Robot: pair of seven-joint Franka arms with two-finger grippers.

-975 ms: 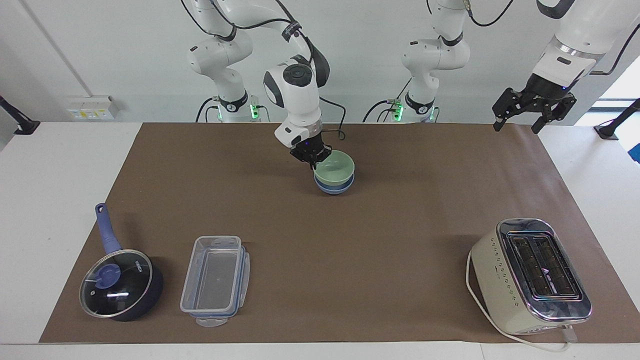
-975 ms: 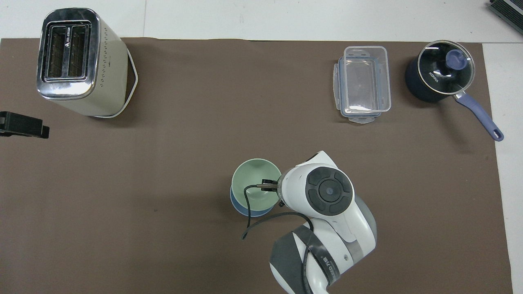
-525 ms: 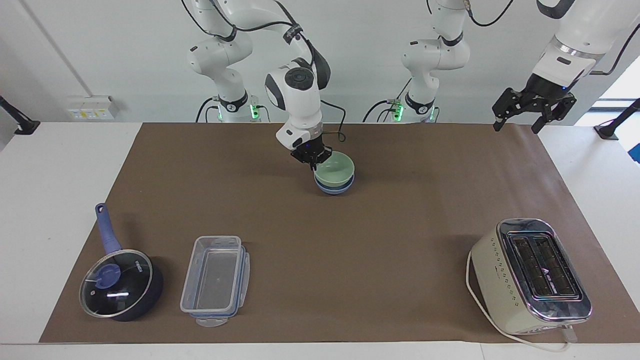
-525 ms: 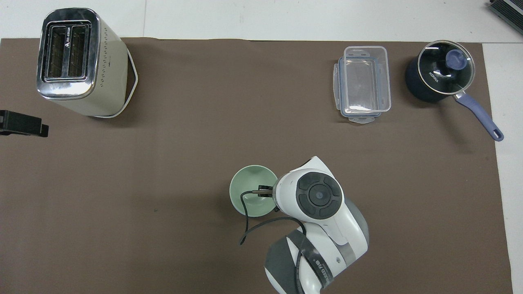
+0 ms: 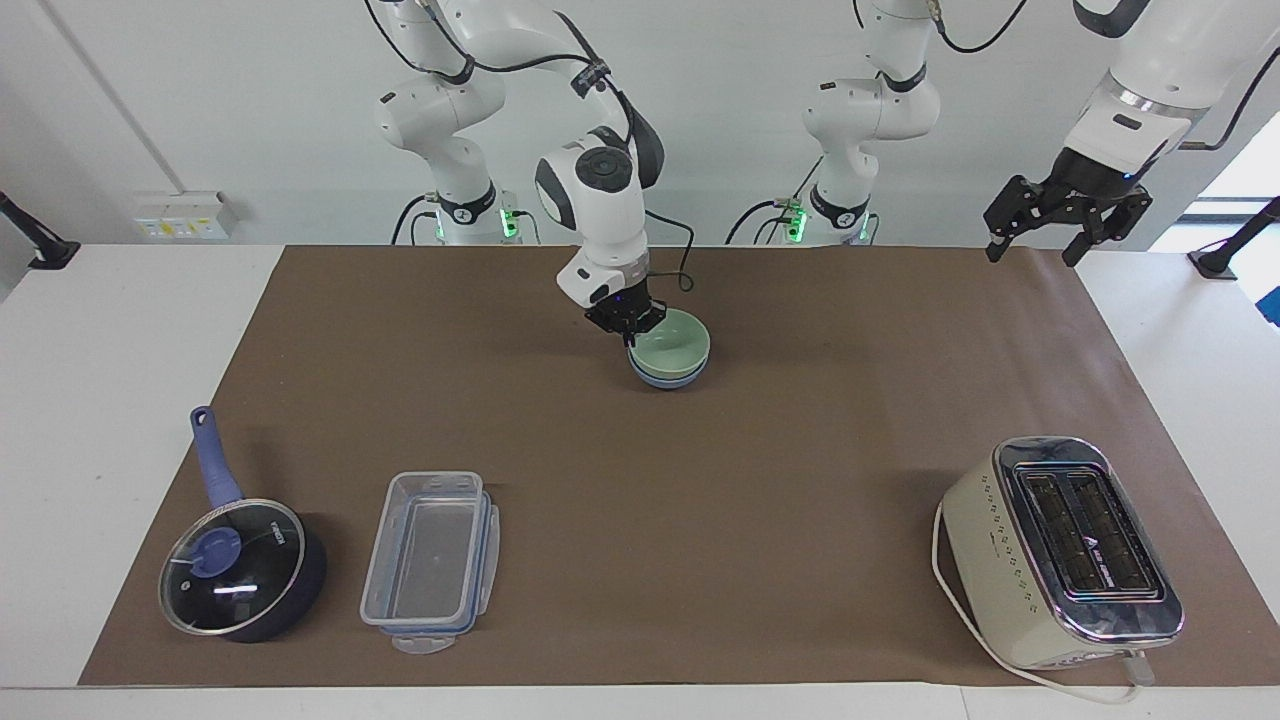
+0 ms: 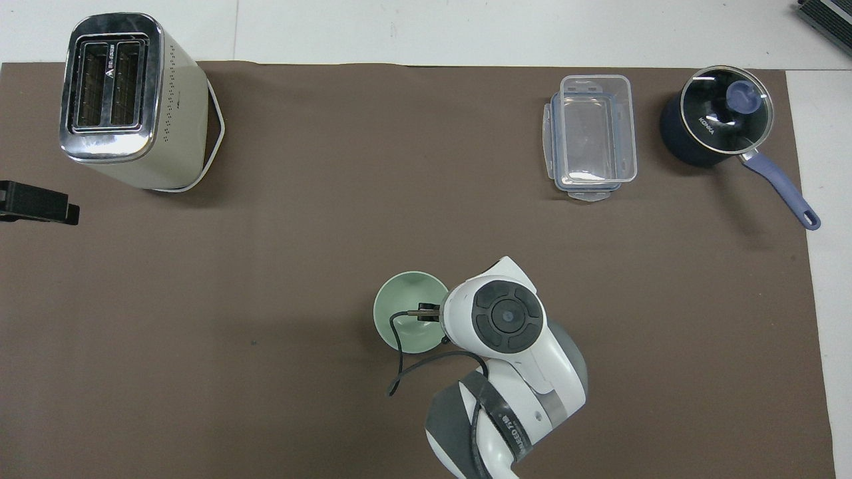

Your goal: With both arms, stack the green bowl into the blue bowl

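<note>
Green bowl (image 5: 671, 345) nested in blue bowl (image 5: 667, 378), mid-surface near robots. Right gripper (image 5: 627, 333) pinches green rim. Left gripper (image 5: 1066, 212) spread, waiting aloft. Toaster (image 5: 1060, 550), container (image 5: 432, 560), saucepan (image 5: 240, 565) well apart.

A wide white bench (image 5: 110, 400) carries a large matte brown paper mat (image 5: 700, 520) covering most of its top. A plain white wall (image 5: 230, 90) rises at the robots' end, with a white socket box (image 5: 185, 214) mounted low. Bright daylight enters at one window (image 5: 1240, 170).
</note>
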